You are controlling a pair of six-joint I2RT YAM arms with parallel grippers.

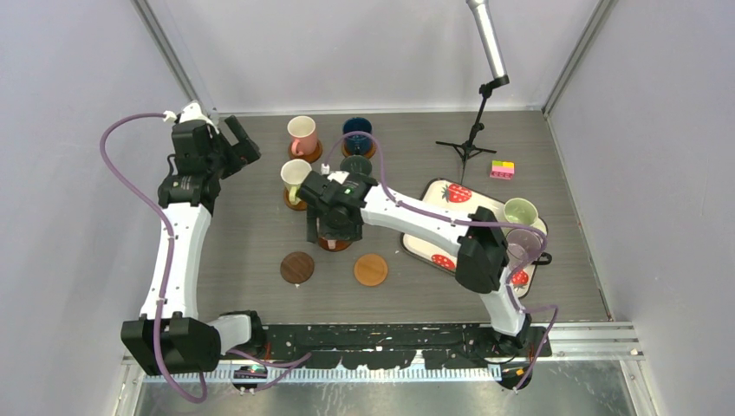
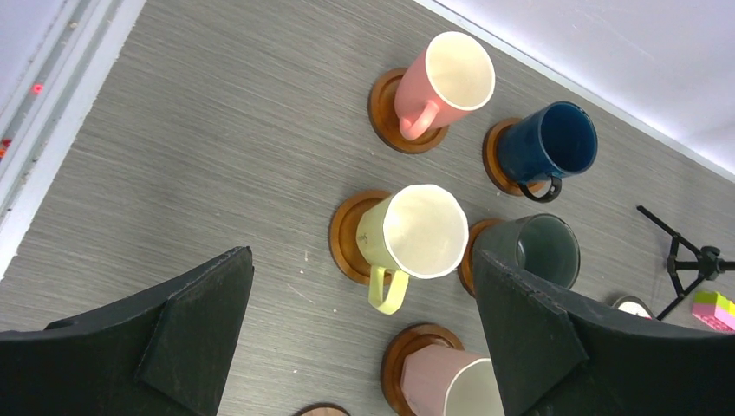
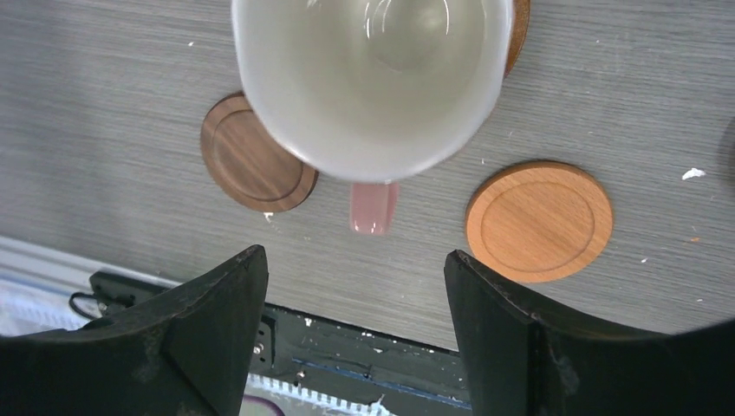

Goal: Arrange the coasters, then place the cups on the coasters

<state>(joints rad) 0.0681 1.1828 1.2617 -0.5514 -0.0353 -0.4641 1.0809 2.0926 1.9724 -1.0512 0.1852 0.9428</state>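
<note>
— So, where's the cup [image 3: 373,78]?
— Mid-table on its coaster [image 3: 518,26], just behind two bare coasters [image 3: 539,221] by the near edge. Right gripper [image 3: 354,258] is spread, clear of it. Left gripper [image 2: 362,254] gapes empty.
— Handling?
— Likely rigid, glazed, slick and chippable, so pinch the rim wall. Table [image 1: 251,234] is flat woodgrain, and other cups [image 2: 416,230] crowd close.

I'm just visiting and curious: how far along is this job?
Done: pink cup, dark blue cup, yellow cup, dark grey cup and cream-pink cup sit on coasters. In hand: nothing; right gripper hangs open over the last. Left: green cup and purple cup on the tray; dark coaster and light coaster bare.
</note>
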